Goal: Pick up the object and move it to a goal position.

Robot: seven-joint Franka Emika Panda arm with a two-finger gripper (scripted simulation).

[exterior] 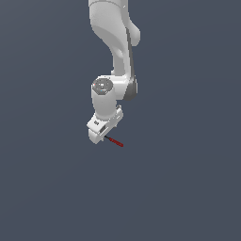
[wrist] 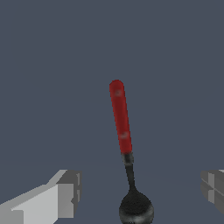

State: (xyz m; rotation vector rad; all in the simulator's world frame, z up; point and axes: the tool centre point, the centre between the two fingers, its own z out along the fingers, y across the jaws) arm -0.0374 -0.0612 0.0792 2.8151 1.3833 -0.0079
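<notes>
1. I have the gripper (exterior: 98, 137) just below the centre of the exterior frame, hanging from the white arm (exterior: 115, 42) that comes down from the top edge.
2. In the wrist view its fingers (wrist: 65, 192) sit at the two lower corners, spread wide apart with an object between them.
3. The object (wrist: 124, 131) lies on the grey floor (exterior: 188, 188) between those fingers, touching neither.
4. Its red handle points away toward the frame's middle; the dark shaft and round black head (wrist: 136, 209) sit at the lower edge.
5. In the exterior view the object (exterior: 115, 141) pokes out from beside the gripper toward the exterior view's right, red end outermost.
</notes>
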